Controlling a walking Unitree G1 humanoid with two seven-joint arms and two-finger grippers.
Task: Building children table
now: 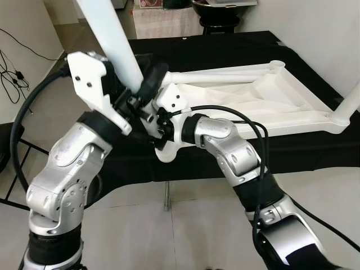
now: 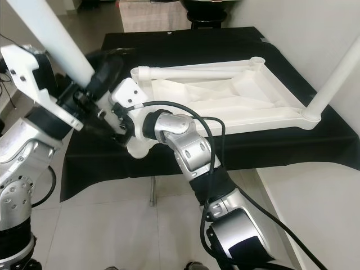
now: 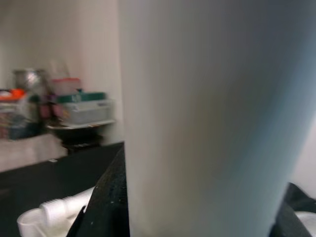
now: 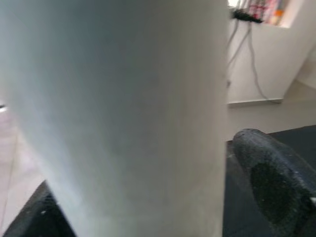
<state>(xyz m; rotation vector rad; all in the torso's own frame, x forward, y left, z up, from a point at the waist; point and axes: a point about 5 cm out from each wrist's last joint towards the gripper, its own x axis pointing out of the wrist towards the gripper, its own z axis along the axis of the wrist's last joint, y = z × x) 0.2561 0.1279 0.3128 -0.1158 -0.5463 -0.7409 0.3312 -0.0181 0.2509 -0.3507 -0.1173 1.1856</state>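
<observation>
A black table (image 1: 225,50) fills the upper middle of the head views. On it lies the white top (image 1: 264,95), upside down, its ribbed underside up, reaching from centre toward 3 o'clock. A fitted leg (image 1: 351,98) rises from its corner socket at 3 o'clock.

A second leg (image 1: 112,36), a thick white tube, slants from 11 o'clock down to the near-left corner socket (image 1: 166,152) of the top, at the table's front edge just left of centre. Whether its end is seated there cannot be told; the right gripper covers the joint.

The left arm (image 1: 64,174) climbs from 7 o'clock. The left gripper (image 1: 143,84) is closed around the tube well above the socket; in its wrist view the tube sits between its black fingers (image 3: 106,202).

The right arm (image 1: 242,163) comes up from 5 o'clock and bends toward centre. The right gripper (image 1: 160,126) clamps the same tube just below the left one, and its wrist view shows a finger pad (image 4: 269,180) against the tube.

Grey tiled floor (image 1: 185,225) lies at 6 o'clock, with cables (image 1: 14,73) at 9 o'clock.
</observation>
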